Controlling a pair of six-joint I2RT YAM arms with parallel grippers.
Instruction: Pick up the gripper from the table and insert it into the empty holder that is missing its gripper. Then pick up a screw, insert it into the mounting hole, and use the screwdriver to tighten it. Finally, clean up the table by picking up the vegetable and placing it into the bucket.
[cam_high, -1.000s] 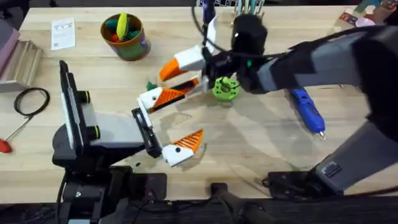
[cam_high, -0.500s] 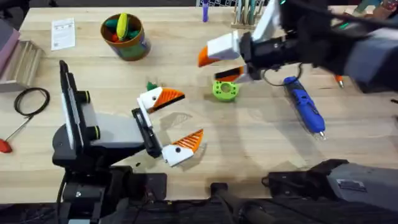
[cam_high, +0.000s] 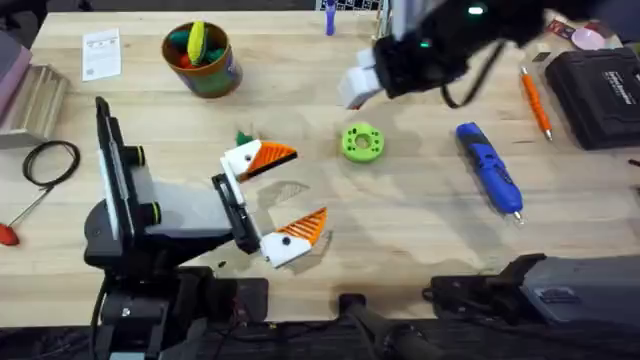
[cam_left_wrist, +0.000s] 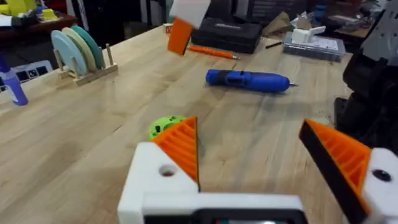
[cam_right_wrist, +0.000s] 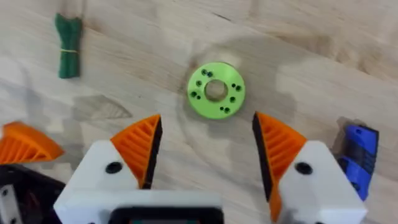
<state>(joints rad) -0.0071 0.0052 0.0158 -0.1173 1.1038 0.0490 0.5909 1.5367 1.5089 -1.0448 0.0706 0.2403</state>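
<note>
My left gripper (cam_high: 308, 185) is held raised above the table, open, both white fingers carrying orange ribbed pads, nothing between them (cam_left_wrist: 255, 149). My right gripper (cam_high: 365, 80) hangs raised at the far middle, open and empty (cam_right_wrist: 210, 143), directly above the green disc (cam_right_wrist: 216, 90). The vegetable (cam_high: 243, 138), small and dark green, lies just beyond the left gripper's far finger (cam_right_wrist: 68, 45). To the right lies the blue screwdriver (cam_high: 490, 180) (cam_left_wrist: 249, 79). The bucket (cam_high: 203, 60) stands far left with toys inside. A loose gripper piece, an empty holder and a screw are out of view.
The green disc (cam_high: 362, 142) sits mid-table. An orange pen-like tool (cam_high: 535, 100) and a black case (cam_high: 600, 85) lie far right. A black cable loop (cam_high: 50, 160), a red-handled tool (cam_high: 8, 232) and a paper card (cam_high: 102, 52) are at the left.
The right arm has risen and drawn back from beside the left gripper toward the far right, over the green disc. The left arm has stayed put.
</note>
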